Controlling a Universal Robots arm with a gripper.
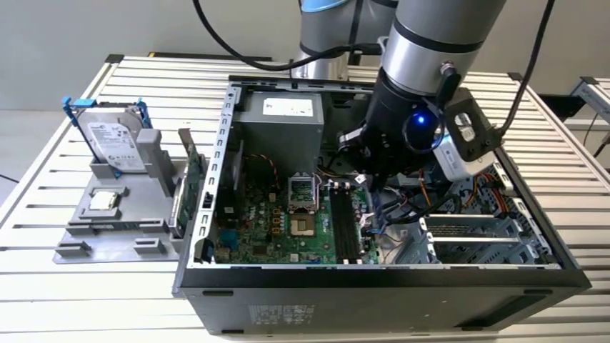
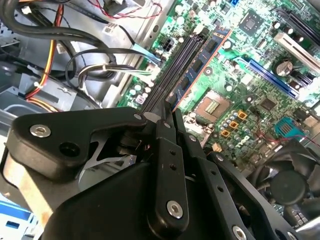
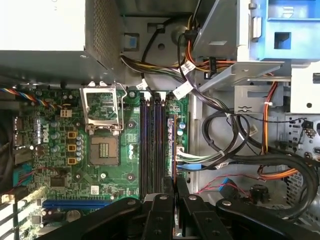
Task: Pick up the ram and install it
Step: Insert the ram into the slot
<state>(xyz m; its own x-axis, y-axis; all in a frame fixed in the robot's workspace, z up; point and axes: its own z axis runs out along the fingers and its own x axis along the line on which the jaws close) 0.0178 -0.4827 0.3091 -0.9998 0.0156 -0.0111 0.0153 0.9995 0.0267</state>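
Now, landmark: motherboard [image 1: 276, 221], green, flat on the floor of the open computer case [image 1: 381, 286]; every place below given relative to it.
Gripper [image 1: 367, 184]: lowered inside the case, over the board's edge nearest the drive bays, just above the memory slots [image 1: 345, 221].
Claw: in both wrist views black fingers [image 3: 162, 210] drawn close together, clamped on the near end of the ram [image 3: 173, 145]; pointing along the slot row in the second wrist view [image 2: 171, 107].
Ram: thin stick standing edge-on at the outermost slot, on the board's side toward the cables [image 3: 235, 160]; orange-edged in the first wrist view; dark face with small chips turned up in the second wrist view [image 2: 202, 57].
Memory slots: black parallel rows [image 3: 150, 145] between the ram and the processor socket [image 3: 104, 150].
Processor socket: near the board's middle, metal frame swung up.
Power supply [image 1: 276, 121]: grey box beyond the board's far edge, inside the case.
Green circuit card [image 1: 193, 179]: outside the case, off the board toward the exterior view's left, upright against the grey holder [image 1: 105, 229].
Hard drive [image 1: 114, 143]: silver with blue brackets, upright on the holder, farther from the board than the card.
Table [image 1: 57, 314]: slatted metal, under case and holder.
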